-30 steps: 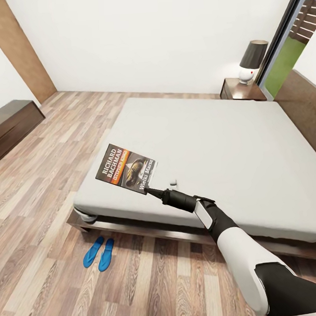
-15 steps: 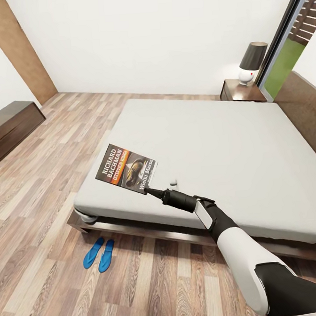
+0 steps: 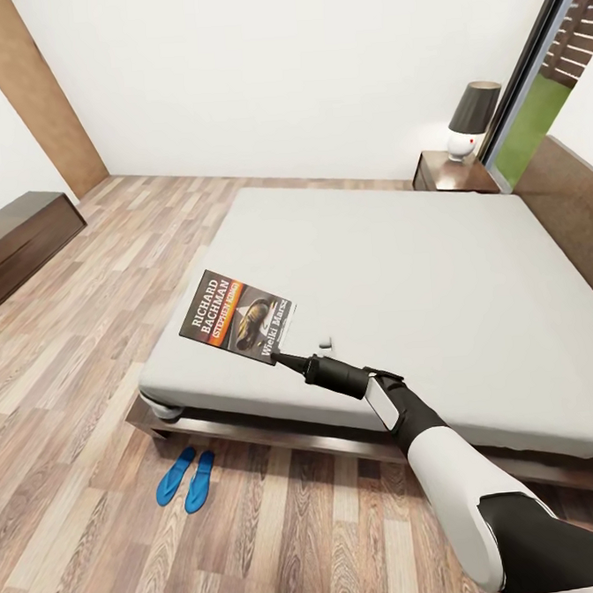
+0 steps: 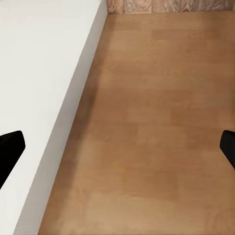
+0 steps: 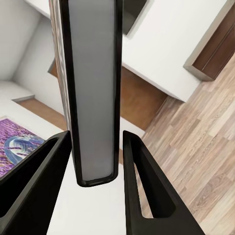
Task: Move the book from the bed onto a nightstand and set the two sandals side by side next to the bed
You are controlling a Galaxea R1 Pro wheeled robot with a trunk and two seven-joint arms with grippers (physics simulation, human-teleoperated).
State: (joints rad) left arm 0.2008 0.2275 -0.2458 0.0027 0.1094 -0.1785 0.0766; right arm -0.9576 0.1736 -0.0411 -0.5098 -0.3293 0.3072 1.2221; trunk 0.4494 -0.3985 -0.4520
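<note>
Book (image 3: 237, 317) pinched at corner by right gripper (image 3: 281, 359), held above bed (image 3: 401, 271) near foot edge; unchanged since earlier frames. Sandals (image 3: 186, 482) side by side on floor beside bed. Left gripper (image 4: 117, 149) fingers spread.

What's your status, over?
Right pincer shut on book, lifted over bed. Left pincer open, empty. Sandals paired by bed. Nightstand across the bed.

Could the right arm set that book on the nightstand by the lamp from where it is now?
Probably not: the right gripper holds the book over the bed's near corner, with the nightstand across the mattress.
</note>
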